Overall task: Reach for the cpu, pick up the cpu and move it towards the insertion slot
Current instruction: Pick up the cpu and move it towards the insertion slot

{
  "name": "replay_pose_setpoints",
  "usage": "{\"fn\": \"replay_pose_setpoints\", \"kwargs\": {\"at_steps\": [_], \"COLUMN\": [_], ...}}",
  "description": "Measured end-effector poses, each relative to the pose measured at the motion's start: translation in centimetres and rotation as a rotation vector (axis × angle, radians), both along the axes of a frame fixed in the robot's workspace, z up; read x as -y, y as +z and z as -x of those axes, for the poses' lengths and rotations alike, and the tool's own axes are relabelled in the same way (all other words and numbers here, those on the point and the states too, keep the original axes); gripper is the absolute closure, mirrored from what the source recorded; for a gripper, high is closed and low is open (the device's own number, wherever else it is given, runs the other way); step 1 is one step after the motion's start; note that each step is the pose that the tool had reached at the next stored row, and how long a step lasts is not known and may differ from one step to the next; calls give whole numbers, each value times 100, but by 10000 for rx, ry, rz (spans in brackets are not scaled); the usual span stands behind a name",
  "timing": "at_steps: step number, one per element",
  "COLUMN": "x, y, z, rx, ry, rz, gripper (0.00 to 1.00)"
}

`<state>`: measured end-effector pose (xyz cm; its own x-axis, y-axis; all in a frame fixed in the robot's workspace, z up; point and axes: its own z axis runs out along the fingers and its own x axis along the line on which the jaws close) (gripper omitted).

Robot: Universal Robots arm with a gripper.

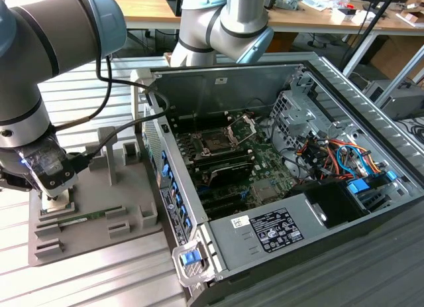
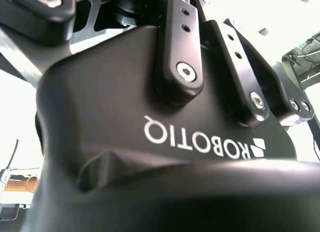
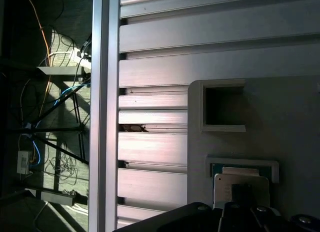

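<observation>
1. Exterior view: the gripper point(image 1: 56, 199) hung low over the grey tray point(image 1: 126, 187), well apart from the insertion slot point(image 1: 215, 142).
2. Second wrist view: I saw its housing point(image 2: 125, 117); its opening and hold I could not tell.
3. First wrist view: the cpu point(image 3: 225, 184) lay in a tray recess, right at the gripper; an off-centre grip could tilt or jam it.

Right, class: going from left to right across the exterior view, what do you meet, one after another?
Claw → insertion slot → orange and blue cables. The tray is left out, since it lies under the claw and its place is unclear.
</observation>
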<state>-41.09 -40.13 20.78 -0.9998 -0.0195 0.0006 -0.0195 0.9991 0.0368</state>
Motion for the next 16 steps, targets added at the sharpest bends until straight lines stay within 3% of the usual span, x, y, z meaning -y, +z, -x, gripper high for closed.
{"fn": "replay_pose_setpoints", "kwargs": {"at_steps": [14,16], "x": [0,0], "y": [-2,-2], "z": [0,0], "rx": [0,0], "ry": [0,0], "rz": [0,0], "gripper": [89,76]}}
